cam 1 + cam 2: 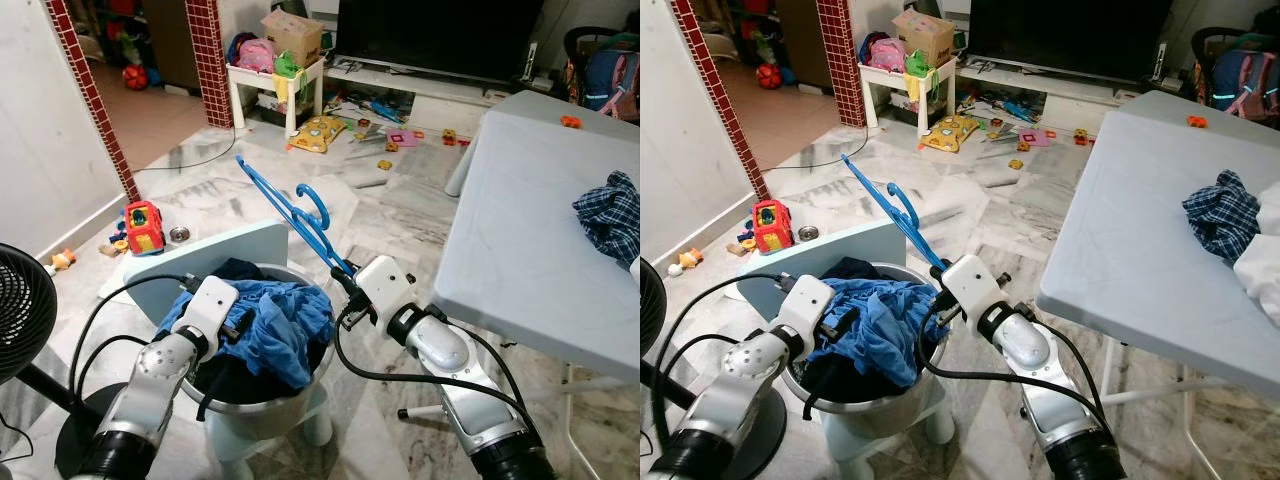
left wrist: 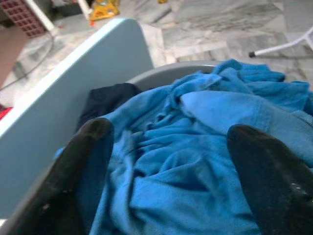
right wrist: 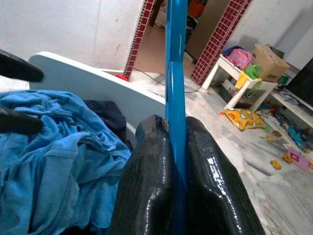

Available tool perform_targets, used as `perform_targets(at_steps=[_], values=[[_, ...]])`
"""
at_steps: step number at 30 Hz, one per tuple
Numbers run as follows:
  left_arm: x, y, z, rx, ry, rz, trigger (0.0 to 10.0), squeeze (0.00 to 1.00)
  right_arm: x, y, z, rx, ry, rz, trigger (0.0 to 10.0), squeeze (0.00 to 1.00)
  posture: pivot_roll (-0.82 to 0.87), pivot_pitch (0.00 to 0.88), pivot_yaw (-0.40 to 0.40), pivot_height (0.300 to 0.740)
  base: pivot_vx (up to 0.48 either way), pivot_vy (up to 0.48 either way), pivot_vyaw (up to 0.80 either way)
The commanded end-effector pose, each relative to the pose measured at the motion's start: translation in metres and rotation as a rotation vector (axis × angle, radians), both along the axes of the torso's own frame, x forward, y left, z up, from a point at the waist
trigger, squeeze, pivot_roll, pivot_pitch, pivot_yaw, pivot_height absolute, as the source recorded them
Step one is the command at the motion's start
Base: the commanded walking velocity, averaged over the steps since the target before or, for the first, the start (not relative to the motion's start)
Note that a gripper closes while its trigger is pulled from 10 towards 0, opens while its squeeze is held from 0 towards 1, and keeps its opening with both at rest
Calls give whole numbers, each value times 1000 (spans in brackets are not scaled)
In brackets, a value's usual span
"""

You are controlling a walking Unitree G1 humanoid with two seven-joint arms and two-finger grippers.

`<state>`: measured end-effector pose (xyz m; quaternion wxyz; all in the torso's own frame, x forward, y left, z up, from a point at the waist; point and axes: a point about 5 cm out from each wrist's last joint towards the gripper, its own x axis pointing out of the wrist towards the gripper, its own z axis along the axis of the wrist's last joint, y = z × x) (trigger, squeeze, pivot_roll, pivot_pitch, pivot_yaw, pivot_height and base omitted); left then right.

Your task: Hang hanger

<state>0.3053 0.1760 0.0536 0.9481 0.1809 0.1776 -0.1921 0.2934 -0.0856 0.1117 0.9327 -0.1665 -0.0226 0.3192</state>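
A blue plastic hanger (image 1: 295, 215) sticks up and away from my right gripper (image 1: 345, 277), which is shut on its lower end at the right rim of the basin. In the right wrist view the hanger's bar (image 3: 176, 73) runs straight up between the two black fingers (image 3: 146, 186). A grey metal basin (image 1: 262, 405) on a white stool holds a blue garment (image 1: 280, 325) over dark clothes. My left gripper (image 1: 243, 326) hovers open over the blue garment (image 2: 195, 161) at the basin's left side, with nothing between its fingers (image 2: 83, 166).
A pale blue board (image 1: 205, 255) leans behind the basin. A white folding table (image 1: 530, 230) with a plaid cloth (image 1: 610, 215) stands at right. A black fan (image 1: 25, 300) is at left. Toys litter the marble floor, including a red toy car (image 1: 143, 226).
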Motion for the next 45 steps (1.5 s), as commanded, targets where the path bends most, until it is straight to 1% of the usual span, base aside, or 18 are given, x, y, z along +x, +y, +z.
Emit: perform_targets(at_steps=[1, 2, 3, 4, 5, 6, 7, 8, 9, 10, 11, 12, 17, 18, 20, 21, 28, 45], values=[[5, -5, 0, -1, 11, -20, 10000, 1000, -2, -3, 4, 2, -13, -14, 10000, 0, -103, 0, -40, 740, 0, 0, 0], [8, -8, 0, 0, 19, -28, 10000, 353, -4, -4, 2, 3, -6, -15, 10000, 0, -105, 0, -37, 740, 0, 0, 0], [10, -10, -1, 1, 25, -35, 10000, 353, -6, -4, 1, 3, -2, -16, 10000, 0, -105, 1, -36, 740, 0, 0, 0], [12, -14, -2, 0, 46, -55, 6980, 0, -11, -5, -1, 0, 8, -17, 10000, 0, -110, 28, -30, 740, 0, 0, 0], [13, -14, -2, -1, 51, -60, 6980, 0, -12, -5, -1, -1, 10, -17, 10000, 0, -110, 28, -30, 740, 0, 0, 0], [14, -16, -3, -2, 54, -66, 4314, 0, -14, -6, -3, 0, 17, -23, 10000, 0, -113, 42, -24, 740, 0, 0, 0], [15, -17, -3, -2, 57, -76, 4118, 0, -16, -8, -5, 0, 25, -28, 10000, 0, -114, 47, -21, 740, 0, 0, 0], [17, -19, -3, 2, 68, -95, 667, 0, -21, -11, -9, -5, 40, -42, 10000, 0, -119, 62, -12, 740, 0, 0, 0], [18, -19, -4, 3, 73, -100, 314, 0, -22, -12, -10, -6, 44, -46, 10000, 0, -119, 62, -12, 740, 0, 0, 0], [17, -19, -4, 5, 82, -110, 314, 0, -24, -13, -11, -6, 46, -50, 10000, 0, -122, 71, -3, 740, 0, 0, 0], [17, -20, -5, 16, 92, -130, 2588, 0, -24, -14, -11, -6, 48, -55, 10000, 0, -123, 73, 0, 740, 0, 0, 0], [16, -21, -6, 31, 116, -171, 10000, 0, -26, -15, -11, -6, 50, -67, 10000, 0, -128, 83, 12, 740, 0, 0, 0], [9, -26, -12, -9, 176, -220, 10000, 0, -27, -16, -8, -3, 50, -80, 10000, 0, -129, 93, 24, 740, 0, 0, 0], [6, -25, -17, -21, 201, -220, 8784, 0, -27, -17, -8, -3, 50, -82, 10000, 0, -125, 98, 18, 740, 0, 0, 0], [6, -25, -18, -24, 206, -220, 8784, 0, -27, -17, -7, -3, 50, -82, 10000, 0, -125, 98, 18, 740, 0, 0, 0], [5, -22, -21, -13, 228, -216, 0, 0, -26, -16, -7, -7, 51, -80, 10000, 0, -126, 107, 8, 740, 0, 0, 0], [8, -16, -21, -13, 233, -192, 0, 0, -25, -18, -4, -10, 51, -84, 10000, 0, -124, 108, 6, 740, 0, 0, 0], [22, -4, -3, -6, 104, -125, 0, 0, -20, -15, -6, -4, 52, -88, 10000, 0, -111, 79, 0, 740, 0, 0, 0]])
